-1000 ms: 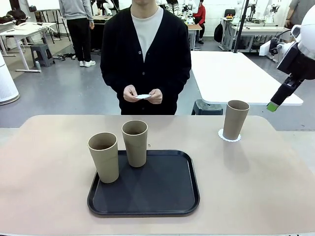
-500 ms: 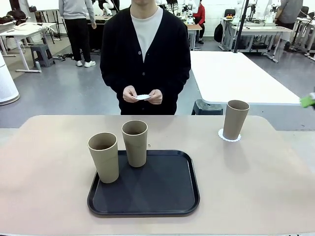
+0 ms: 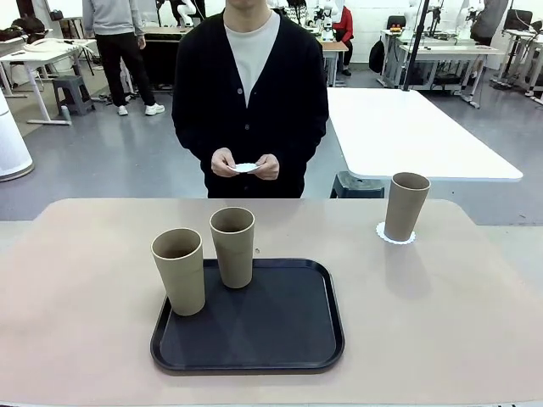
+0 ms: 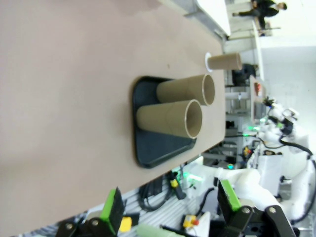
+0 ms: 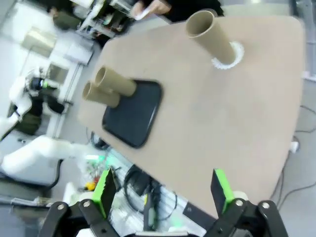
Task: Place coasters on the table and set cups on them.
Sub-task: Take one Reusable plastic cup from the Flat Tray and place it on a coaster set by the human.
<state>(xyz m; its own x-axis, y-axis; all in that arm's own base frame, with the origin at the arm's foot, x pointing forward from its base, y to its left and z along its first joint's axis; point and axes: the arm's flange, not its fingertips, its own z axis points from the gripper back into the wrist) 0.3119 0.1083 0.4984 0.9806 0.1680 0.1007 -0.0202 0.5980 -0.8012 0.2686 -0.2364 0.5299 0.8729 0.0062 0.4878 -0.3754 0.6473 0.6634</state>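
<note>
Two tan cups [image 3: 179, 271] [image 3: 232, 248] stand upright at the left of the black tray [image 3: 280, 339]. A third cup [image 3: 405, 206] stands on a white scalloped coaster [image 3: 395, 237] at the far right of the beige table [image 3: 441, 322]. The person across the table holds another coaster [image 3: 247, 167] in both hands. My left gripper [image 4: 170, 205] hangs open off the table's side, well away from the tray's cups [image 4: 170, 118]. High above the table's right end, my right gripper [image 5: 162, 190] is open and empty, far from the cup on the coaster [image 5: 210, 32].
A white rectangular table [image 3: 407, 127] stands behind the person on the right, with a dark stool [image 3: 356, 185] beside it. The tray's right half [image 3: 288, 314] is bare. Wide bare tabletop lies left of the tray and in front of the coaster cup.
My right arm, seen at the far right a second ago, has pulled back out of the front view. The cups, tray and the person's hands have not moved.
</note>
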